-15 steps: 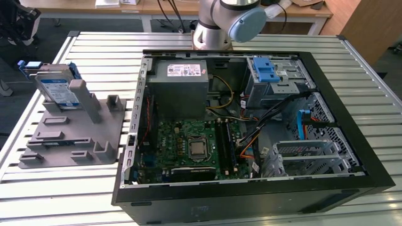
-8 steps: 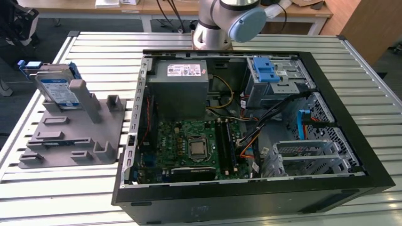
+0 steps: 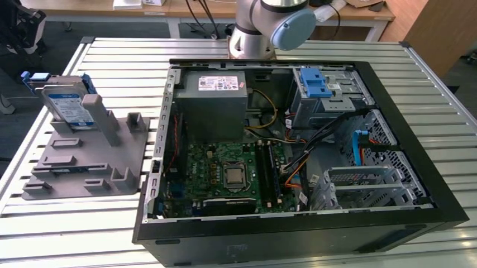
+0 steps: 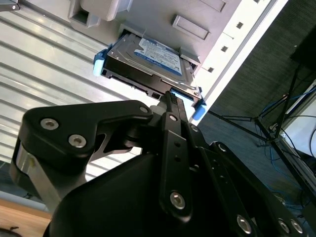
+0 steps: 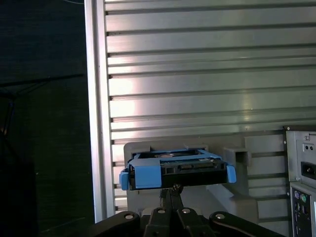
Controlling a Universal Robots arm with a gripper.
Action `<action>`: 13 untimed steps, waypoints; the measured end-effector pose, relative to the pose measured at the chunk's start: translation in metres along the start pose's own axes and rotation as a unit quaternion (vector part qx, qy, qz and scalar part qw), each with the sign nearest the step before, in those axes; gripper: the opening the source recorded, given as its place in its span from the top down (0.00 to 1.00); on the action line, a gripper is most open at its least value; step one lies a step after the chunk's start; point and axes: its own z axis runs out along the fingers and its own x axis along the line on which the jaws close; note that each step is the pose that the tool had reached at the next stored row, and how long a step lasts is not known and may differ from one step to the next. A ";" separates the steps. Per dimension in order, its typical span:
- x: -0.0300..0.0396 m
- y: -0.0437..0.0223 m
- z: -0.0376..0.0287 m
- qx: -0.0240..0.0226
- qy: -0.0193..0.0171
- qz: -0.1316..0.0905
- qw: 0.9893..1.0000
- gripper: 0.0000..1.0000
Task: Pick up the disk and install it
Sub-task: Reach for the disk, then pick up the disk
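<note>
The disk is a silver hard drive with a white-and-blue label in a bright blue carrier. It stands tilted in a slot of the grey fixture on the exterior view's left. Both wrist views show it, the disk from the label side and the disk from its connector edge. My gripper points at the disk from close up, the fingertips right by its edge. Its black fingers lie pressed together with nothing between them.
An open computer case fills the middle of the slatted metal table. Inside are the motherboard, a grey power supply box and a blue-tabbed drive bay. The arm's base stands behind the case.
</note>
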 end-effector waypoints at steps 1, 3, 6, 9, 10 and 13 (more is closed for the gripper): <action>0.0008 -0.0003 0.0000 0.000 0.000 0.000 1.000 0.89; 0.0029 -0.0013 0.0000 0.000 0.000 0.000 1.000 0.89; 0.0035 -0.0014 0.0000 0.000 0.000 0.000 1.000 0.89; 0.0043 -0.0014 0.0000 0.000 0.000 0.000 1.000 0.89; 0.0044 -0.0015 0.0000 0.000 0.000 0.000 1.000 0.89; 0.0045 -0.0015 0.0000 0.000 0.000 0.000 1.000 0.89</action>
